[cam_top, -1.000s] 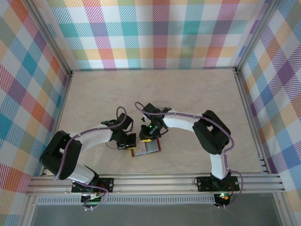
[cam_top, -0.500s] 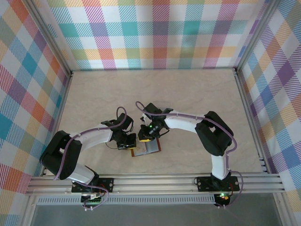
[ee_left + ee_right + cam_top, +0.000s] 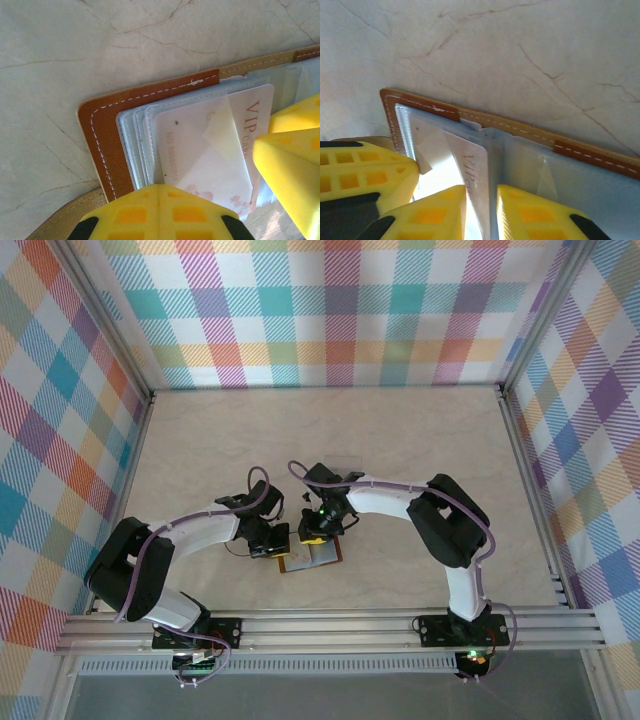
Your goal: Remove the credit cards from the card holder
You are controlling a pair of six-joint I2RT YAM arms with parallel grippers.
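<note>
The reddish-brown card holder lies open on the table between both grippers. Its leather edge frames clear plastic pockets holding a white credit card with pink VIP lettering. My left gripper is shut, nothing between its fingers, its tip resting at the pockets' near edge. My right gripper is closing on the raised edge of that credit card together with a clear pocket leaf. In the top view the left gripper and right gripper sit side by side over the holder.
A thin pale flat rectangle lies on the table behind the right arm. The holder's strap tab trails off to the left. Plaid walls and metal rails bound the table; there is bare marbled surface at the back.
The right arm's wrist and elbow have shifted slightly. The left arm and the card holder have stayed in place.
</note>
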